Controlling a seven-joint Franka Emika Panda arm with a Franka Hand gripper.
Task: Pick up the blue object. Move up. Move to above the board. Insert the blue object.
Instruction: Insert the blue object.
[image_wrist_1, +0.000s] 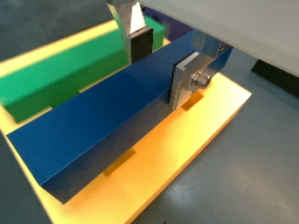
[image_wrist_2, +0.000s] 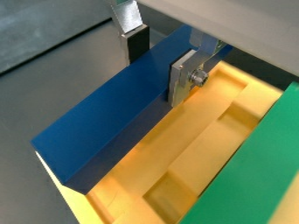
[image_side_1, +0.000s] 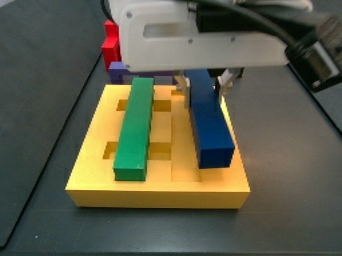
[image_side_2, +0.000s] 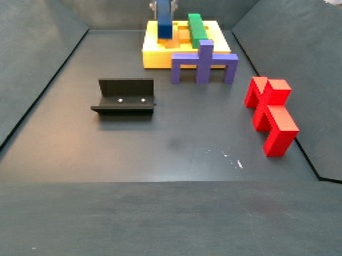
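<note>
The blue bar (image_side_1: 206, 128) is long, plain and dark blue. It is held just above the yellow board (image_side_1: 160, 188), over a groove near one long edge, parallel to the board's other grooves. The gripper (image_wrist_1: 165, 58) is over the bar's far end, a silver finger (image_wrist_1: 187, 79) on each side face. The board, thick, with rectangular cut-outs, rests on the bench.

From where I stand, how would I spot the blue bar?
Find the big yellow board. Two long bars line up with it: the blue object is the dark one, with the end effector straddling its far end. Its neighbour, the green bar, is untouched.
</note>
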